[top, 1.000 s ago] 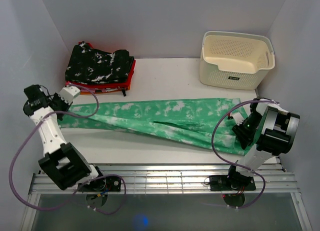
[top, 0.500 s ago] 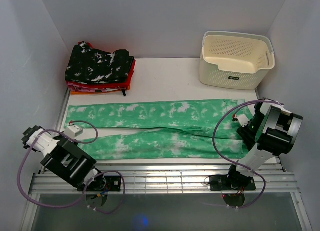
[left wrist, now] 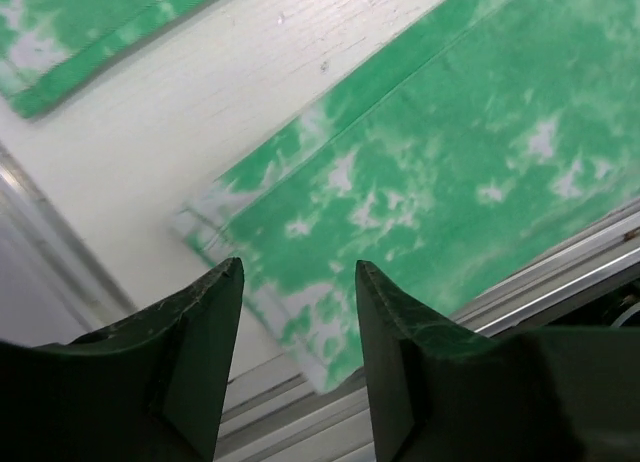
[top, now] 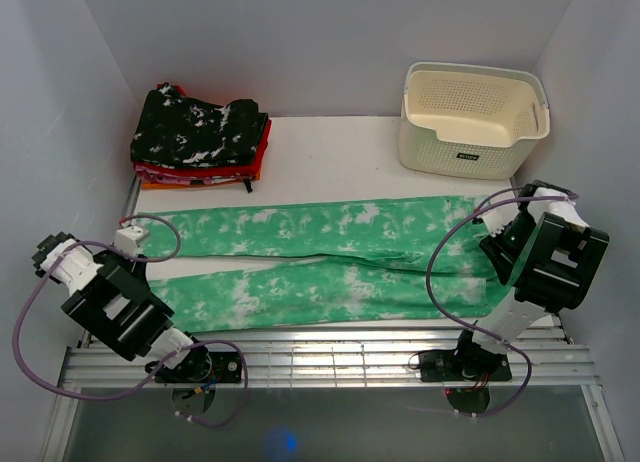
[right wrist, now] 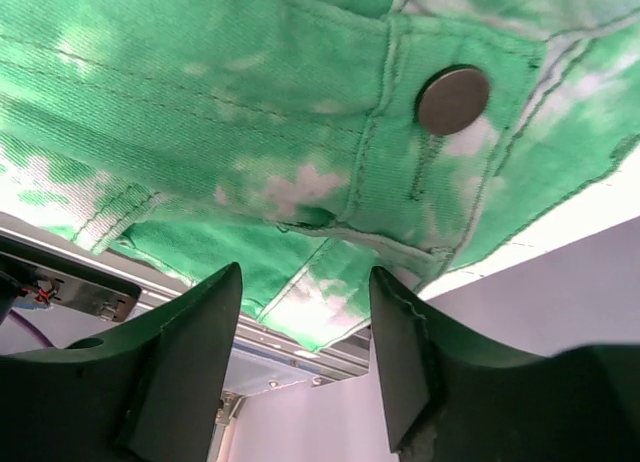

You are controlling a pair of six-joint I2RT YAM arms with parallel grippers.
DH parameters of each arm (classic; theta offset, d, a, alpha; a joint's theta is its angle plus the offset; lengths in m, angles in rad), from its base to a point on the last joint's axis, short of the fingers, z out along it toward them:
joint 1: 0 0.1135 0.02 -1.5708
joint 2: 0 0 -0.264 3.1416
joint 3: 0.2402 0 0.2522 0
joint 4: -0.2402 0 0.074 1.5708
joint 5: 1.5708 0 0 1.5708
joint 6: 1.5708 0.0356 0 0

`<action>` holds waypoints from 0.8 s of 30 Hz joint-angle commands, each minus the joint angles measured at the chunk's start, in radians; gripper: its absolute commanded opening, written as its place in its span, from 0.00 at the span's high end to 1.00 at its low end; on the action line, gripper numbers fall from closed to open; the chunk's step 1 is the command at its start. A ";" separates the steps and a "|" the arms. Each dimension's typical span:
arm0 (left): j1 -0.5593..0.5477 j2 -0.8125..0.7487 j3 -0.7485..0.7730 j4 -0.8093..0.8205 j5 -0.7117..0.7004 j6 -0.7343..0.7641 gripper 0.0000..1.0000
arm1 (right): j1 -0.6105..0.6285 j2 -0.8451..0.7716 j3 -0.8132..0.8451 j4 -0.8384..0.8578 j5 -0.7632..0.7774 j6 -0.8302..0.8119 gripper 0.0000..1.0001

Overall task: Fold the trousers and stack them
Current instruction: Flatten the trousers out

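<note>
**Item: trousers point(top: 320, 257).** Green with white tie-dye, spread flat on the white surface point(top: 330, 152). The long axis runs left to right, parallel to the near edge. The far leg point(top: 300, 227) and near leg point(top: 300, 292) lie side by side with a thin gap between them. Cuffs are at the left, waist at the right.

**Item: my left hand point(left wrist: 298, 272).** The jaws are parted and there is nothing between them. It hangs above the cuff of the near leg point(left wrist: 215, 227) at the near left corner. The cloth lies below the fingers and apart from them.

**Item: my right hand point(right wrist: 304, 274).** The jaws are parted and hold nothing. It hangs over the waistband point(right wrist: 400, 232), close to the metal button point(right wrist: 453, 100), at the right end.

**Relation that counts.** I have one hand over each end of the long axis, the left nearest the cuffs and the right nearest the waist. I judge that a fold of one leg over the other would go across that axis, near to far, and would need both ends taken together.

**Other items.** The stack of folded clothes point(top: 200, 137) sits at the far left, closer to my left arm. The cream basket point(top: 470, 117) sits at the far right.
</note>
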 commanded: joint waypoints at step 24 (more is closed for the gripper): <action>-0.201 0.310 0.129 0.425 -0.264 -0.492 0.57 | 0.004 -0.063 0.071 -0.022 -0.186 0.106 0.65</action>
